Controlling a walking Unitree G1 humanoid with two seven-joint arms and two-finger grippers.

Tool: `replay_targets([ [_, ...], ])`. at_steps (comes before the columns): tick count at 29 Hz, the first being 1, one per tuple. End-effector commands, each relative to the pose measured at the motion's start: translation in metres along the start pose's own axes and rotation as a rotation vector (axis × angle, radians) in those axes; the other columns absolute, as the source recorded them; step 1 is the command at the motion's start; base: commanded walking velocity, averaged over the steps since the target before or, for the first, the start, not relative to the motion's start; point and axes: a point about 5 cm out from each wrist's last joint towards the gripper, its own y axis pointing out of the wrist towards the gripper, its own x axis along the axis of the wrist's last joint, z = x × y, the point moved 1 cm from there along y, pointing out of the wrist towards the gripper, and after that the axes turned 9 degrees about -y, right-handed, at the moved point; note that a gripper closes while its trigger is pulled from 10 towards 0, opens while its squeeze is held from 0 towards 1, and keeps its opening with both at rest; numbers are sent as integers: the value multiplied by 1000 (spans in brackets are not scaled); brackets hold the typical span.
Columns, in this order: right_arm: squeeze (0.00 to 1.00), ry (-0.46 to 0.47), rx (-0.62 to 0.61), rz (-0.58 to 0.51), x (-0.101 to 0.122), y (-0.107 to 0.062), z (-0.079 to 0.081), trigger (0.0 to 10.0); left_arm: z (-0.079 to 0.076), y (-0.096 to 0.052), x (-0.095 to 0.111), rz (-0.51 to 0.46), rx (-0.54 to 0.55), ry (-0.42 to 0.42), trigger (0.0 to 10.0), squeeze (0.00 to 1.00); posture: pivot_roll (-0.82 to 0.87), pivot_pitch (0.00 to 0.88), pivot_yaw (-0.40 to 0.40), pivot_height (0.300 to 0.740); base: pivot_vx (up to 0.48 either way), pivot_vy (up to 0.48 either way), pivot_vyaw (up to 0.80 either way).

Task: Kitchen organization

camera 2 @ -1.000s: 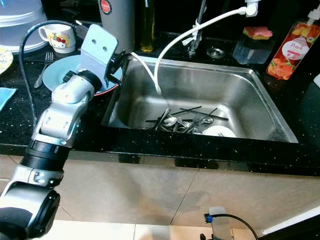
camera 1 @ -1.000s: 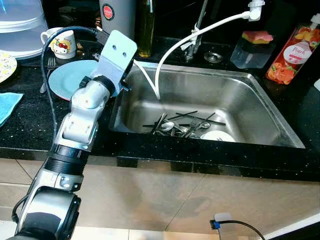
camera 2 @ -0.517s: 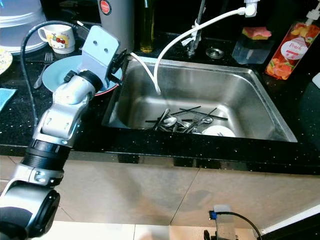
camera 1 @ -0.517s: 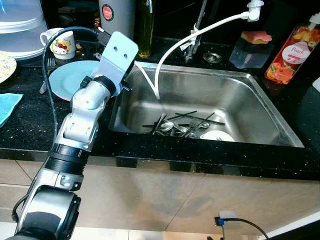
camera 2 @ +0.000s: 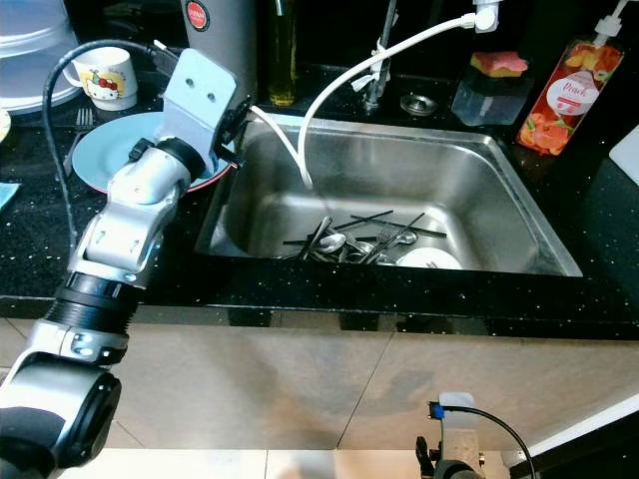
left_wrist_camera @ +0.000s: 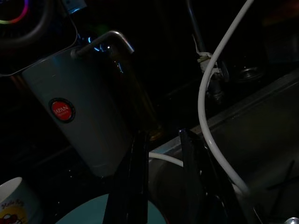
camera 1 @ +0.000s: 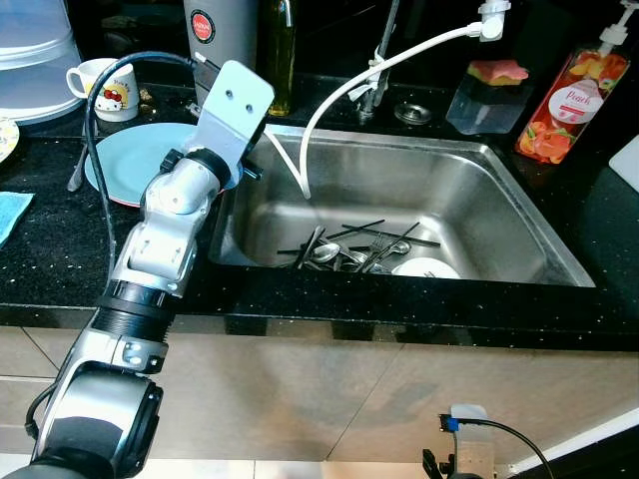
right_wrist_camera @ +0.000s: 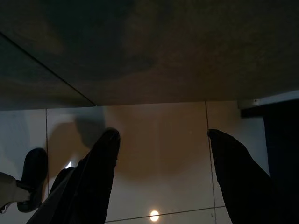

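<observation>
My left arm is raised over the counter, its grey wrist bracket (camera 1: 235, 100) above the light blue plate (camera 1: 130, 160) at the sink's left rim. In the left wrist view my left gripper (left_wrist_camera: 162, 135) is slightly open and empty, pointing over the plate's edge toward the silver thermos (left_wrist_camera: 79, 121) and white hose (left_wrist_camera: 210, 93). The steel sink (camera 1: 499, 200) holds a pile of cutlery (camera 1: 344, 247) and a white dish (camera 1: 424, 267). My right gripper (right_wrist_camera: 162, 135) hangs open over the tiled floor.
A cartoon mug (camera 1: 100, 85), a fork (camera 1: 75, 172) and an oil bottle (camera 1: 275, 55) stand behind the plate. A sponge box (camera 1: 487, 85) and a pink soap bottle (camera 1: 567, 95) sit at the back right. A blue cloth (camera 1: 12, 210) lies at the far left.
The camera has shifted a little, so the whole scene sits further left and up. The left arm keeps its pose over the plate.
</observation>
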Motion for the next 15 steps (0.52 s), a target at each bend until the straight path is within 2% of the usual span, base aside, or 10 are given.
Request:
replay_targets([
  [1, 0, -27, -8, 15, -2, -1, -5, 10000, 1, 2, 3, -11, -4, 21, 10000, 0, 321, 26, -71, 740, 0, 0, 0],
  [10, 0, -169, 89, 22, 1, 1, -2, 10000, 0, 3, 3, -16, -9, 23, 10000, 0, 316, 32, -83, 740, 0, 0, 0],
  [12, 0, -250, 163, 24, 4, 2, 1, 10000, 0, 2, 4, -19, -9, 23, 10000, 0, 307, 34, -94, 740, 0, 0, 0],
  [14, 0, -241, 158, 15, 4, 2, 1, 10000, 1, 2, 4, -20, -10, 23, 10000, 0, 305, 34, -93, 740, 0, 0, 0],
  [15, 0, -198, 119, -4, 4, 1, 0, 10000, 1, 2, 4, -22, -11, 23, 10000, 0, 303, 34, -91, 740, 0, 0, 0],
])
